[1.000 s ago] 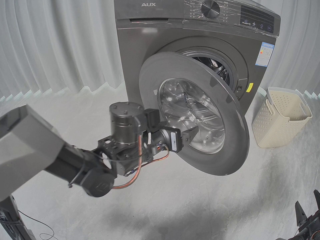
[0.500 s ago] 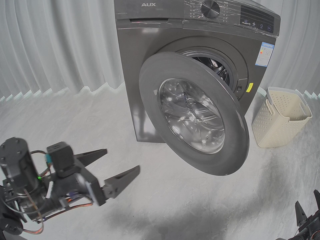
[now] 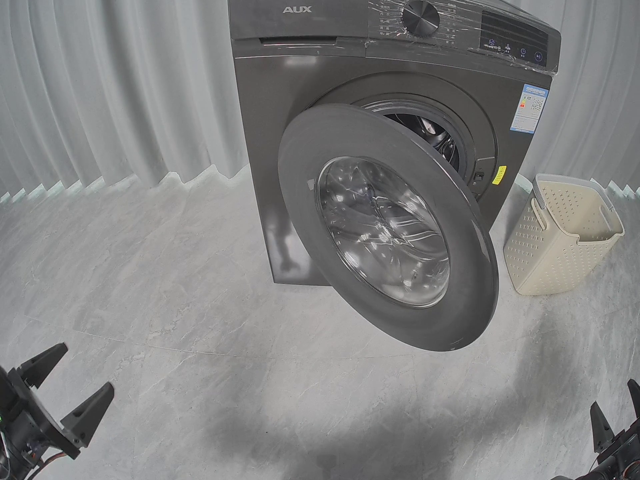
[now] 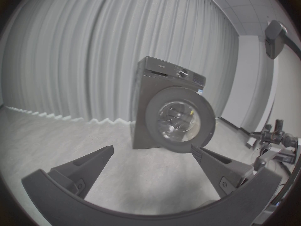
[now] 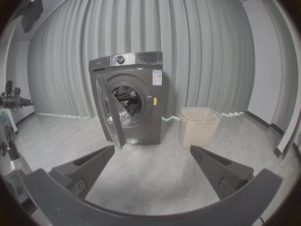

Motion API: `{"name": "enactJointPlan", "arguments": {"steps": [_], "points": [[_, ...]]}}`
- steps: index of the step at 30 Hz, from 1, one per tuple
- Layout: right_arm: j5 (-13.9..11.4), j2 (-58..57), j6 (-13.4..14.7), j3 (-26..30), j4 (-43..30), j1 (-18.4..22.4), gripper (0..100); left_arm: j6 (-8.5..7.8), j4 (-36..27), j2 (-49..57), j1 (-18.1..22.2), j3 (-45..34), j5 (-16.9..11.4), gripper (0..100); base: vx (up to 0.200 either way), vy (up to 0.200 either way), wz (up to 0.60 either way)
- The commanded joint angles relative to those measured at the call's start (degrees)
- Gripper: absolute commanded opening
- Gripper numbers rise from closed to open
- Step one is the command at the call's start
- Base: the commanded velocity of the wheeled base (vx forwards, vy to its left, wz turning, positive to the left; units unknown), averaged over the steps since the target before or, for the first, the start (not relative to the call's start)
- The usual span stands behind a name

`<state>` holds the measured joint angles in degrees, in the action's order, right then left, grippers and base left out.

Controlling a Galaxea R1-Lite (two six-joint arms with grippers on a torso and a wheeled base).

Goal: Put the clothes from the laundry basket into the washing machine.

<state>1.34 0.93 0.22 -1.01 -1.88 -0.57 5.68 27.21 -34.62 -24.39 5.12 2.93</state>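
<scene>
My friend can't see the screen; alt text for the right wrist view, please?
A grey washing machine stands with its door swung open and dark clothes inside; a cream laundry basket sits beside it, beyond the open right gripper.

Washing machine (door open)

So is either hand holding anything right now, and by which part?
Nothing is held. The left hand and the right hand are both open and empty.
</scene>
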Motion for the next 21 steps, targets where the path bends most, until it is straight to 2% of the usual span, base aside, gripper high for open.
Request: {"name": "enactJointPlan", "arguments": {"steps": [1, 4, 6, 7, 9, 10, 11, 13, 15, 16, 17, 18, 19, 20, 21], "points": [[0.0, -0.8, -0.1, 0.4, 0.6, 0.2, 100, -4.71, -22.5, 29.6, 18.5, -5.1, -0.1, 100, 0.0, 0.0, 0.0], [-0.1, -0.9, 0.2, 0.5, 0.6, 0.0, 100, -0.85, -23.1, 29.6, 18.6, -5.1, 1.6, 100, 0.0, 0.0, 0.0], [-0.9, -0.9, 0.3, 0.6, 0.8, 0.0, 100, -1.2, -23.2, 29.5, 19.3, -5.1, 3.1, 100, 0.0, 0.0, 0.0], [-1.5, -0.9, 0.2, 0.8, 1.4, 0.0, 100, -2.69, -23.3, 29.9, 21.1, -5.1, 4.5, 100, 0.0, 0.0, 0.0], [-1.6, -0.9, 0.2, 0.9, 1.6, 0.1, 100, -4.98, -23.4, 33.0, 25.6, -5.1, 4.9, 100, 0.0, 0.0, 0.0], [-1.6, -0.9, 0.2, 0.9, 1.5, 0.1, 100, -5.68, -23.3, 33.5, 25.4, -5.1, 4.9, 100, 0.0, 0.0, 0.0], [-1.6, -0.9, 0.2, 0.9, 1.5, 0.1, 100, -5.07, -23.4, 33.0, 24.9, -5.1, 4.9, 100, 0.0, 0.0, 0.0], [-2.0, -0.9, 0.6, 0.0, 2.8, 0.0, 100, -5.15, -23.7, 33.2, 24.3, -5.0, 4.6, 100, 0.0, 0.0, 0.0], [-2.3, -0.9, 1.1, -4.8, 6.5, 0.0, 100, -5.51, -23.9, 34.5, 24.0, -4.9, 3.9, 100, 0.0, 0.0, 0.0], [-2.7, -0.1, 2.1, -9.3, 8.5, -0.4, 100, -5.15, -24.0, 34.6, 24.1, -4.9, 2.3, 100, 0.0, 0.0, 0.0], [-3.0, 0.5, 2.2, -11.0, 8.4, -0.4, 100, -5.07, -24.1, 34.6, 24.1, -4.8, 1.9, 100, 0.0, 0.0, 0.0], [-3.7, 3.5, 2.4, -15.8, 7.5, -0.4, 100, -3.84, -25.0, 34.6, 24.3, -4.9, 1.7, 100, 0.0, 0.0, 0.0], [-3.7, 3.7, 2.3, -16.1, 7.4, -0.4, 100, -3.57, -25.1, 34.6, 24.3, -4.9, 1.7, 100, 0.0, 0.0, 0.0], [-5.1, 7.2, 2.3, -18.4, 5.1, -0.6, 100, -0.85, -25.5, 34.6, 24.2, -4.9, 1.5, 100, 0.0, 0.0, 0.0], [-6.4, 8.5, 2.3, -18.5, 4.1, -0.8, 100, -1.11, -25.1, 34.6, 24.2, -4.9, 1.5, 100, 0.0, 0.0, 0.0]]}}
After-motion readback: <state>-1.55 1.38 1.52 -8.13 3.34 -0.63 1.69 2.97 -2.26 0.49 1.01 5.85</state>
